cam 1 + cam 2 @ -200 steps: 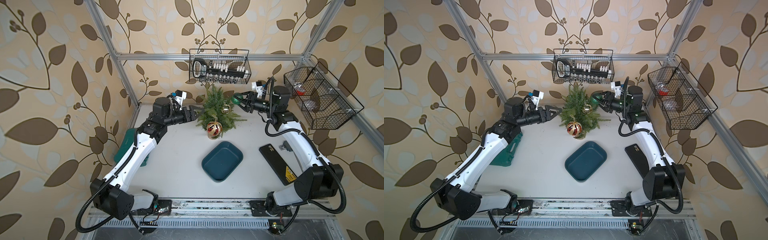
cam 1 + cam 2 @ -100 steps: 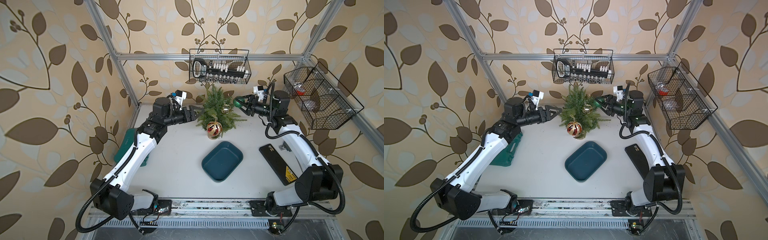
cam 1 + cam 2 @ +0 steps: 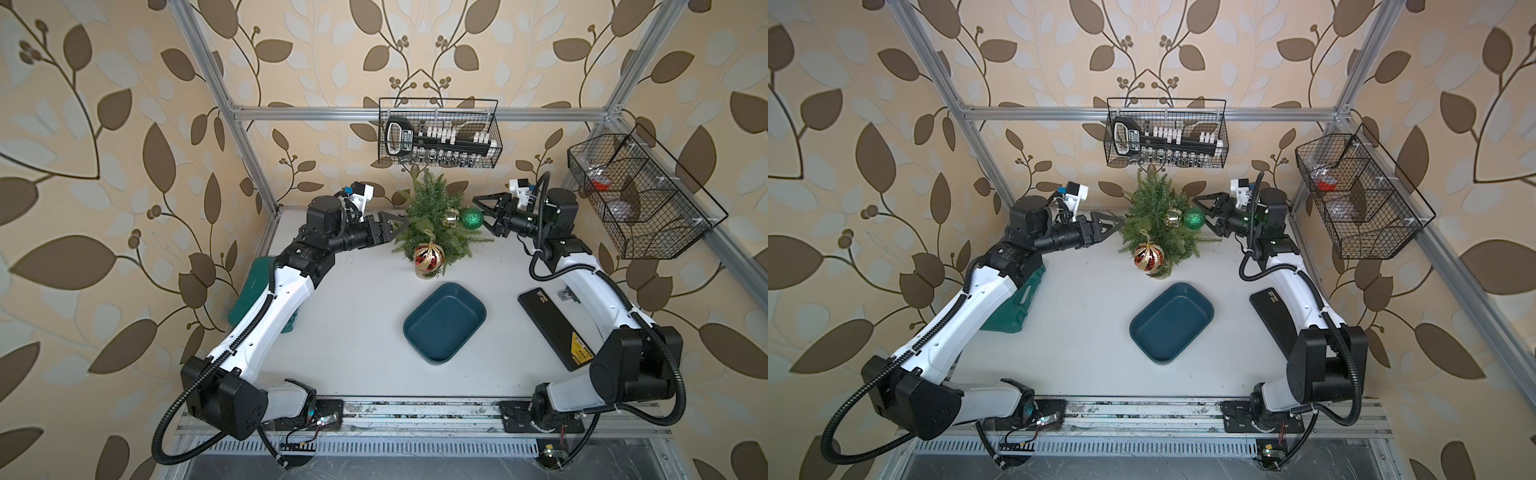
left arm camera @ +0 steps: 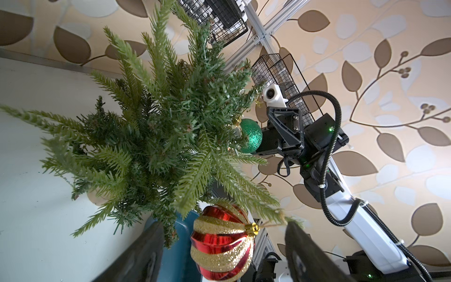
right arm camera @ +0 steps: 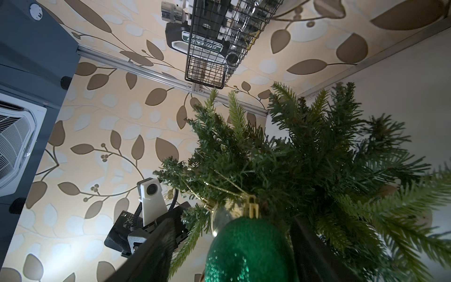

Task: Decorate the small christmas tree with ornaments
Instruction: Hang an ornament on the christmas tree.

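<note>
Green fir needles mark the tree [image 3: 436, 216], which stands upright at the back middle of the counter [image 3: 353, 332], just below a hanging wire basket [image 3: 438, 133] and between the two end effectors. Three baubles hang on it. A green glitter one [image 3: 472, 218] is on the side facing the right arm, a small gold one [image 3: 451, 218] is just beside it, and a large red-and-gold ribbed one [image 3: 429, 258] is low on the front branches. The right end effector [image 3: 483, 216] is open, its jaws spread to either side of the green bauble. In the right wrist view that bauble sits between the dark fingers [image 5: 151, 249], its gold cap up among the needles; I cannot tell whether a finger touches it. The left end effector [image 3: 401, 225] is open too and holds nothing, its tips at the outer branches on the opposite side. A blue tray [image 3: 444, 322] lies in front of the tree, apart from it. A black slab [image 3: 552, 328] lies beside the right arm, and a green case [image 3: 249, 299] lies under the left arm.
</note>
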Controlling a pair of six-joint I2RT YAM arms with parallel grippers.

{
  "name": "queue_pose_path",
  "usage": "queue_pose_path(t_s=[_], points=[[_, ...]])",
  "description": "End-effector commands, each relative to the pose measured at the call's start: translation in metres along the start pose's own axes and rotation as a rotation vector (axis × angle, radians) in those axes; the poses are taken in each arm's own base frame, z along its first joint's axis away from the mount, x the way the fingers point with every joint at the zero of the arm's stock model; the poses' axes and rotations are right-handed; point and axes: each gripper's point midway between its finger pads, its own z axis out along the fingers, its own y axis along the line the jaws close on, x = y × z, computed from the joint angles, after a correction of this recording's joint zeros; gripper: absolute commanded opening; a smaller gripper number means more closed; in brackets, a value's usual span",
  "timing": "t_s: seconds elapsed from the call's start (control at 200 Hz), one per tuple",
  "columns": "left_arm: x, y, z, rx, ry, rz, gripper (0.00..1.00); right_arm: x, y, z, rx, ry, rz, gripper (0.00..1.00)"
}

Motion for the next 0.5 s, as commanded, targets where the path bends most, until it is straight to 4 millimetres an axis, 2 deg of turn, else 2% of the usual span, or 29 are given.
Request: queue_pose_path(t_s=[0.0,0.23,0.37,0.495], points=[[-0.01,-0.012,-0.008,0.034,-0.032,0.038,0.78,-0.003,0.017,-0.014,0.004,-0.042,-0.073,0.74],[-0.01,-0.012,-0.012,0.015,-0.039,0.05,0.79,0.015,0.019,-0.04,0.103,-0.057,-0.181,0.77],[0.0,-0.01,-0.021,-0.012,-0.032,0.049,0.8,0.039,0.01,-0.06,0.158,-0.053,-0.229,0.82],[0.018,-0.006,-0.03,-0.028,0.005,0.034,0.87,0.069,-0.003,-0.075,0.185,-0.004,-0.257,0.88]])
